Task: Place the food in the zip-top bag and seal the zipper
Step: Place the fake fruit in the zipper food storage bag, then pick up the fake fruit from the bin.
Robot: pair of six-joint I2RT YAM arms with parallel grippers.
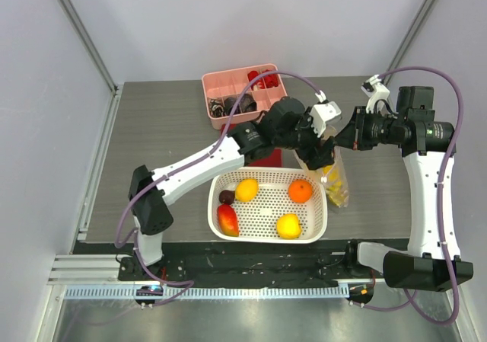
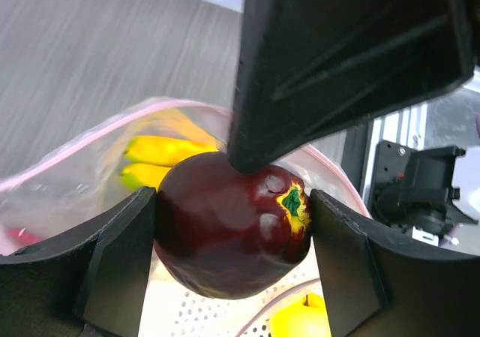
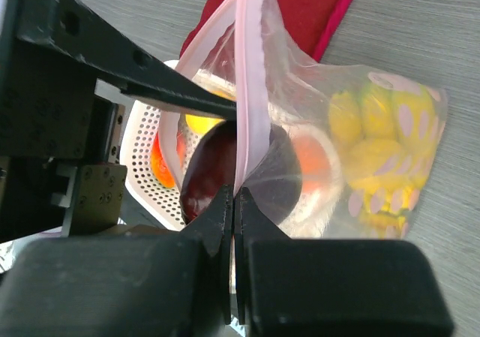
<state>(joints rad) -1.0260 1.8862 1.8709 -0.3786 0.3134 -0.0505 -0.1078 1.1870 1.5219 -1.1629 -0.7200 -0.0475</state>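
My left gripper [image 2: 232, 239] holds a dark purple plum [image 2: 225, 232], one finger on each side of it, right at the open mouth of the zip-top bag [image 2: 75, 179]. A yellow banana [image 2: 161, 151] lies inside the bag. My right gripper [image 3: 235, 202] is shut on the bag's mouth edge, pinching the pinkish zipper [image 3: 251, 89] and holding that side up. From above, both grippers meet over the bag [image 1: 335, 178], to the right of the basket. In the basket lie an orange [image 1: 300, 191], two lemons [image 1: 246, 190] [image 1: 288, 225], a mango [image 1: 227, 220] and another plum [image 1: 227, 197].
The white perforated basket [image 1: 323, 220] stands at the table's near edge, just left of the bag. A red cloth [image 1: 266, 158] lies behind it under the left arm. A pink tray [image 1: 228, 83] with small items sits at the back.
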